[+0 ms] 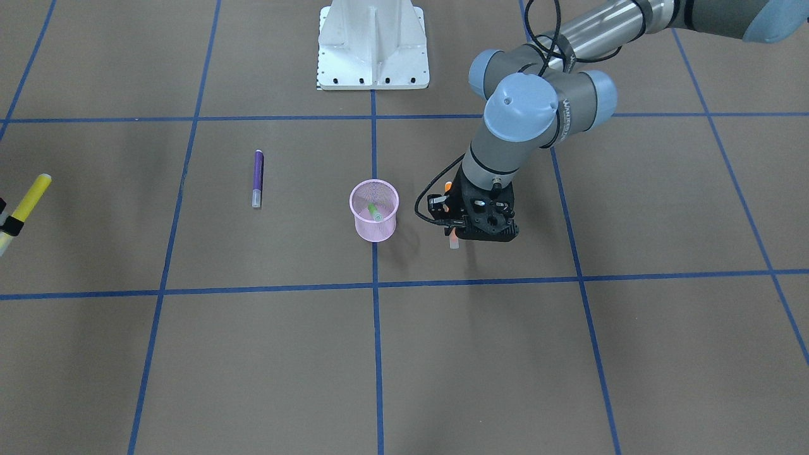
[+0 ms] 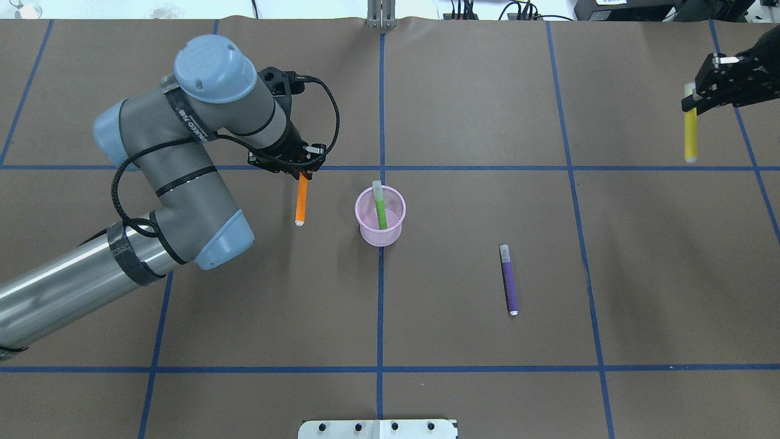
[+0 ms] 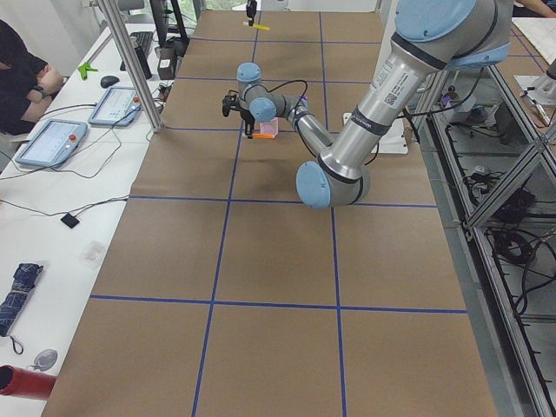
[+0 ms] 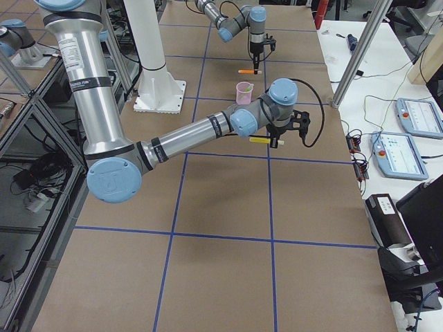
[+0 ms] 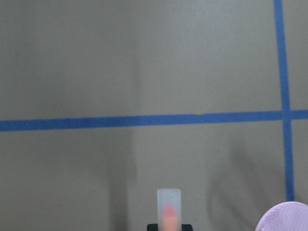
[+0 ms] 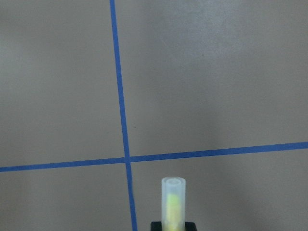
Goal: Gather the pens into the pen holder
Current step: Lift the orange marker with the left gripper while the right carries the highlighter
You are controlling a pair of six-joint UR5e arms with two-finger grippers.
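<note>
The pink mesh pen holder (image 2: pixel 380 216) stands at the table's middle with the green pen (image 2: pixel 379 206) leaning inside; it also shows in the front view (image 1: pixel 374 212). My left gripper (image 2: pixel 303 178) is shut on the orange pen (image 2: pixel 300 202) and holds it above the table just left of the holder; its pale cap shows in the left wrist view (image 5: pixel 169 207). My right gripper (image 2: pixel 691 100) is shut on the yellow pen (image 2: pixel 690 134), lifted at the far right; it shows in the right wrist view (image 6: pixel 173 199). The purple pen (image 2: pixel 509 280) lies on the table right of the holder.
The table is brown paper with blue tape lines (image 2: pixel 382 167). The robot's white base plate (image 1: pixel 373 44) stands at the table's near edge. Operators' tablets (image 3: pixel 52 139) and cables lie on a side bench beyond the table.
</note>
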